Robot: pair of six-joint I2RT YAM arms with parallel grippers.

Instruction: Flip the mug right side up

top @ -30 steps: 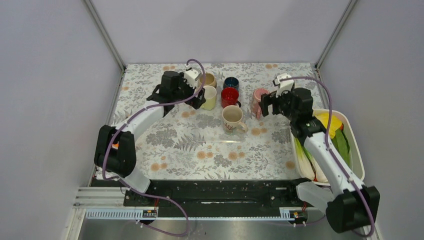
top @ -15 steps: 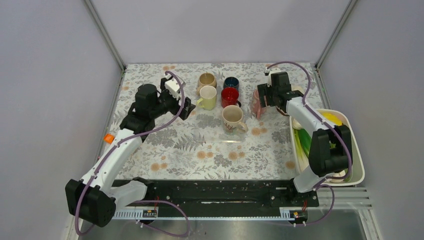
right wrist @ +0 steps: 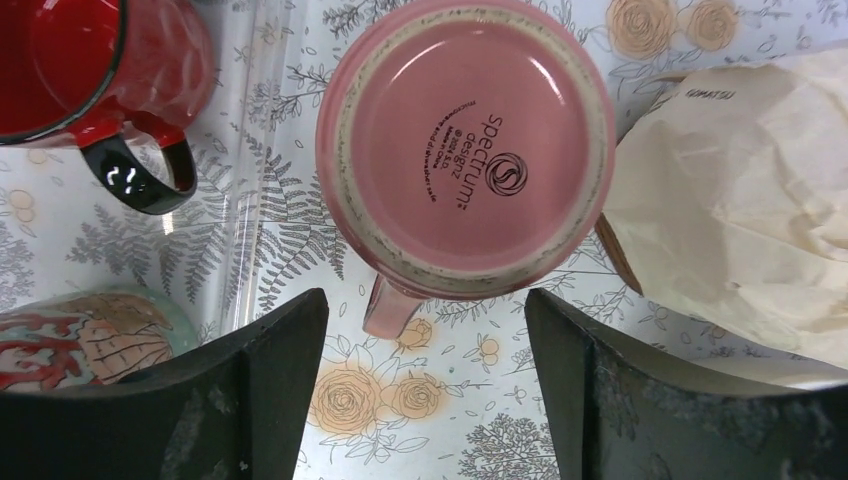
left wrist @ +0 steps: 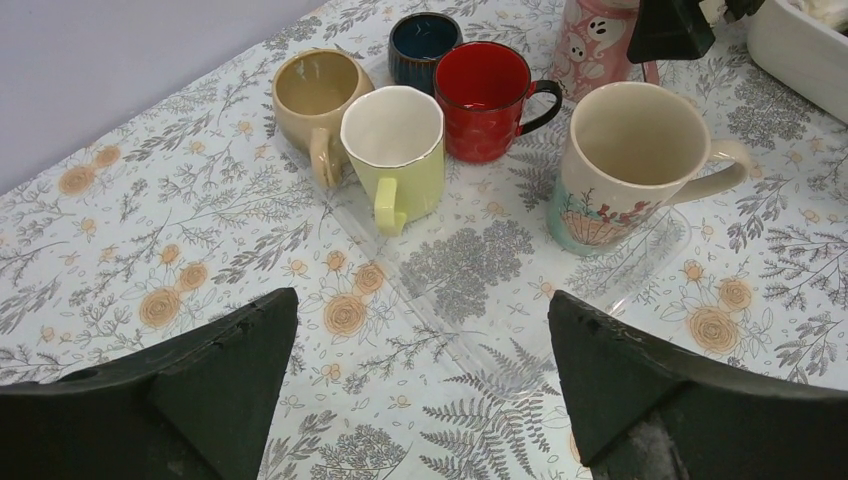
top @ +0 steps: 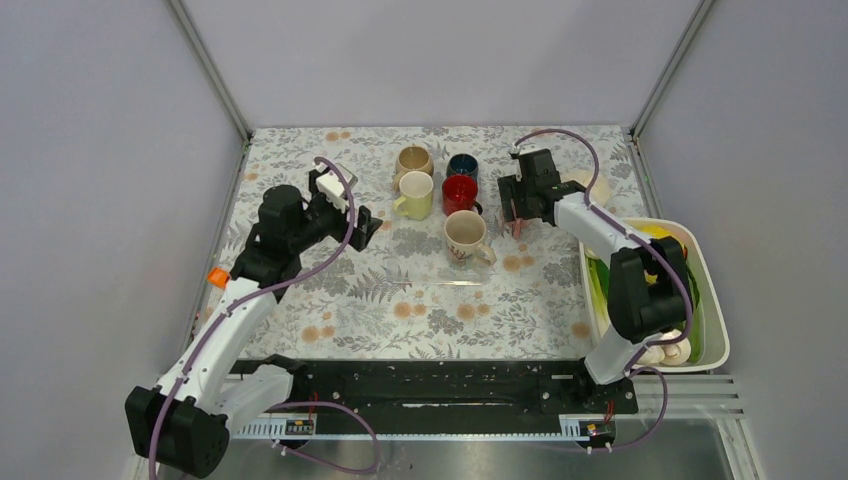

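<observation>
The mug (right wrist: 465,150) is pink and stands upside down on the flowered cloth, its stamped base facing up and its handle (right wrist: 392,308) pointing toward my right gripper. My right gripper (right wrist: 425,308) hovers just over it, jaws open, with the handle showing between the fingertips. In the top view the right gripper (top: 514,200) covers most of the mug (top: 517,224). My left gripper (top: 362,226) hangs open and holding nothing, left of the mug cluster. The left wrist view shows the pink mug (left wrist: 595,45) at the far top.
Upright mugs stand close by: tan (top: 413,160), dark blue (top: 462,164), red (top: 460,192), pale yellow (top: 417,195) and a cream patterned one (top: 465,236). A crumpled paper bundle (right wrist: 740,200) sits right beside the pink mug. A white bin (top: 712,300) of vegetables stands at the right edge.
The right arm came down over the pink mug, and its jaws narrowed a little. The left arm drew back leftward, away from the yellow mug.
</observation>
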